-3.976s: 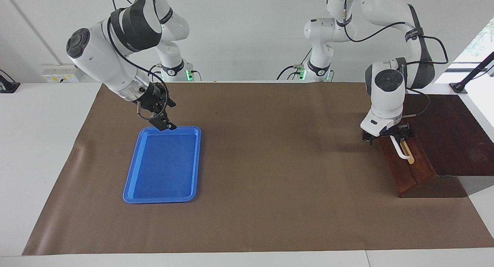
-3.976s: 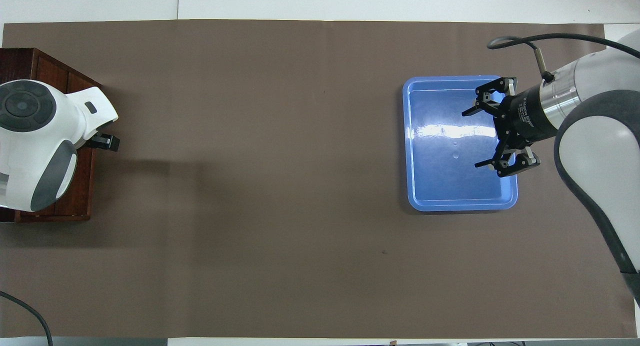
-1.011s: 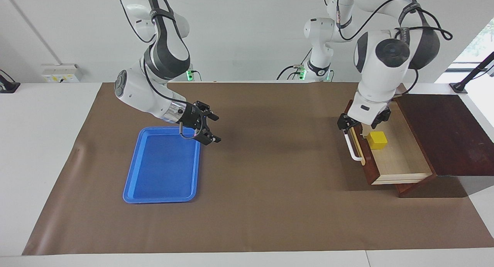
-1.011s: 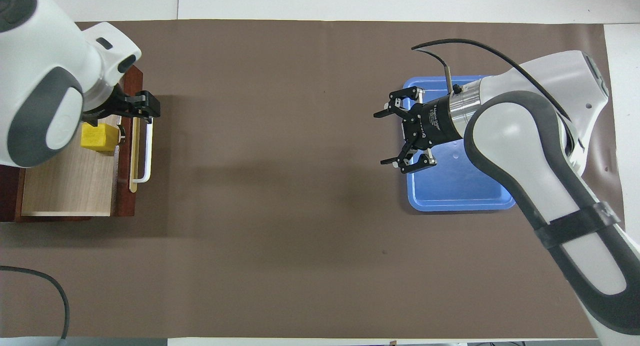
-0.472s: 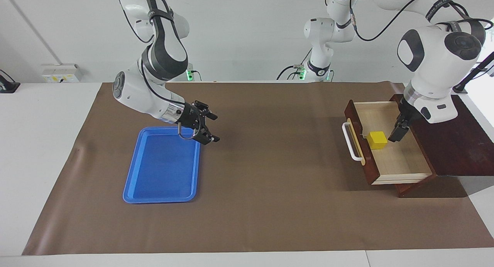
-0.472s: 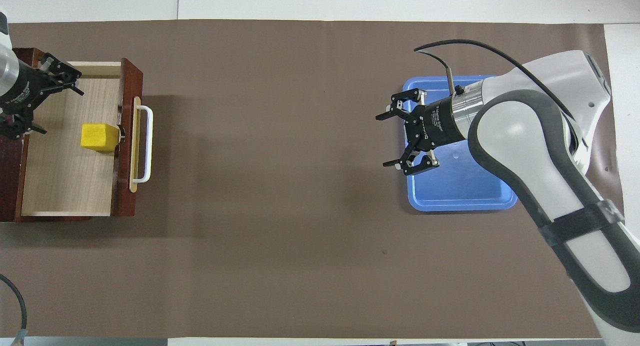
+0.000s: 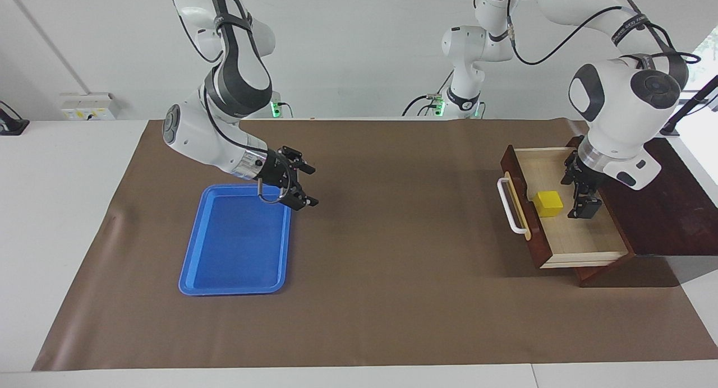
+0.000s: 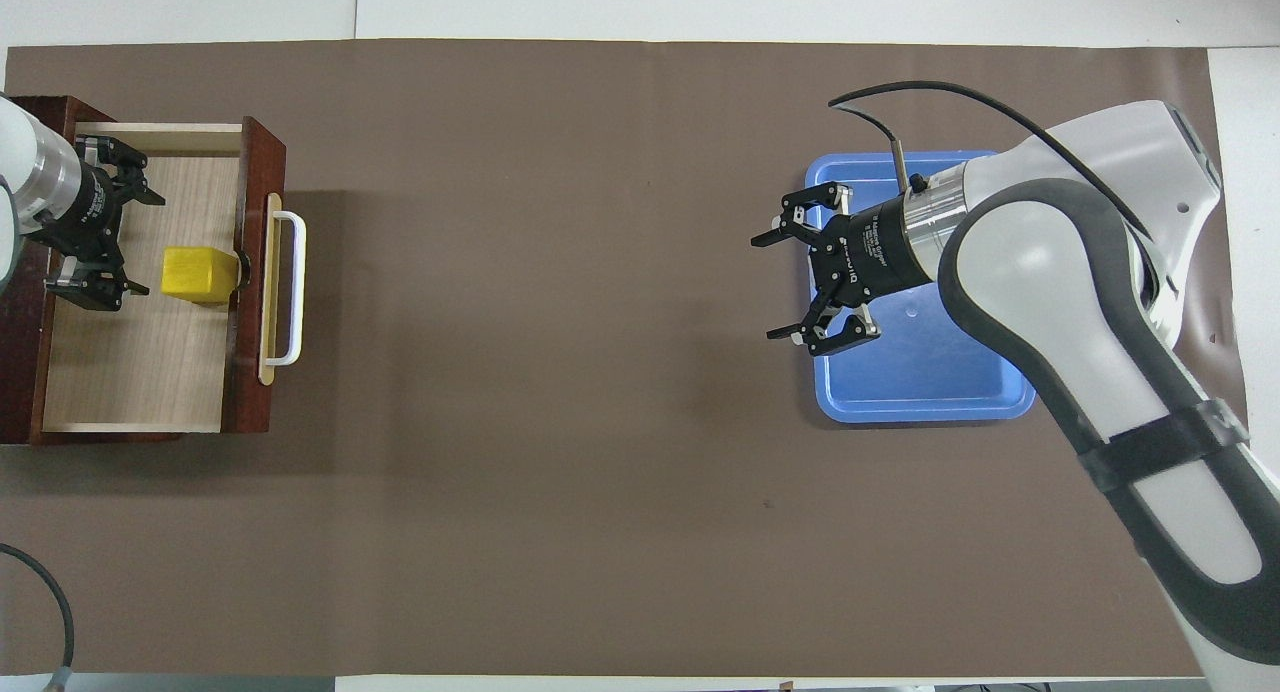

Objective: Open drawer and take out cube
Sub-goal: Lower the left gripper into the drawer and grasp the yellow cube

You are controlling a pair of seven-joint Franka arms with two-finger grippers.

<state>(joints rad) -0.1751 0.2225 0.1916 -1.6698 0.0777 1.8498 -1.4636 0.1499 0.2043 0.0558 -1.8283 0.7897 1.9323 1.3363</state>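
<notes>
The drawer (image 7: 566,231) stands pulled out of its dark wooden box (image 7: 662,197) at the left arm's end of the table. Its white bar handle (image 7: 509,206) faces the mat's middle. The yellow cube (image 7: 548,203) lies on the pale drawer floor against the inside of the drawer front; it also shows in the overhead view (image 8: 198,274). My left gripper (image 7: 578,192) is open and above the drawer near the cube, on the box's side of it, not touching it. My right gripper (image 7: 311,185) is open and empty, waiting over the blue tray's edge.
A blue plastic tray (image 7: 235,248) lies empty on the brown mat (image 7: 392,264) toward the right arm's end. The drawer front (image 8: 258,272) and handle (image 8: 290,287) stick out onto the mat.
My left gripper pulled the drawer open, let go of the handle, swung over the drawer and is still above it, near the cube. My right gripper moved from over the tray to its edge.
</notes>
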